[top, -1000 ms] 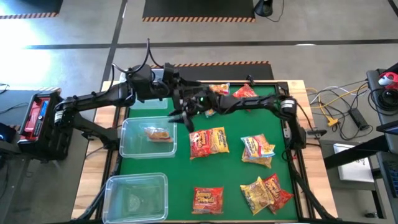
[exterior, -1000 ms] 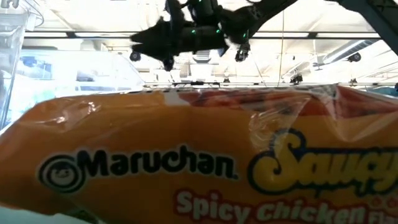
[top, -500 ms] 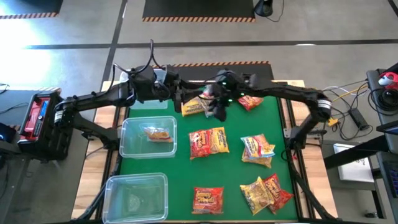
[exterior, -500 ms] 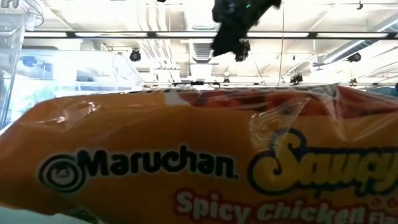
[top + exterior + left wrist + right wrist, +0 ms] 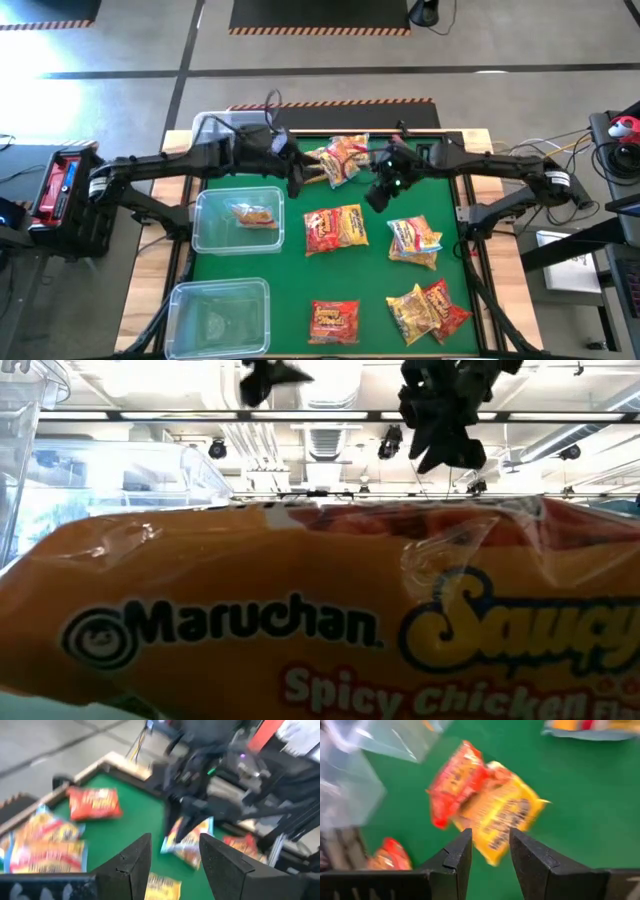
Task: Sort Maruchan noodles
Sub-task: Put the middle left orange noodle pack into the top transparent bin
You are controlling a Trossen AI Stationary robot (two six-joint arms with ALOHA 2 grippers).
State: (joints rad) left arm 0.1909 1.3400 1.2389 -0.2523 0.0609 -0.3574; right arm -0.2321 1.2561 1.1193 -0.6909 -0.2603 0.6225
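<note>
The left tool (image 5: 172, 862) stands partly open with nothing between its fingers, above the far-left part of the green desk (image 5: 290, 265). The right tool (image 5: 487, 857) is likewise partly open and empty, above the far middle. Maruchan noodles (image 5: 335, 228) lie scattered over the desk; 1 packet (image 5: 253, 214) sits in a clear bin (image 5: 210, 236). In the low view, 1 orange packet (image 5: 300, 630) fills more than the lower half.
</note>
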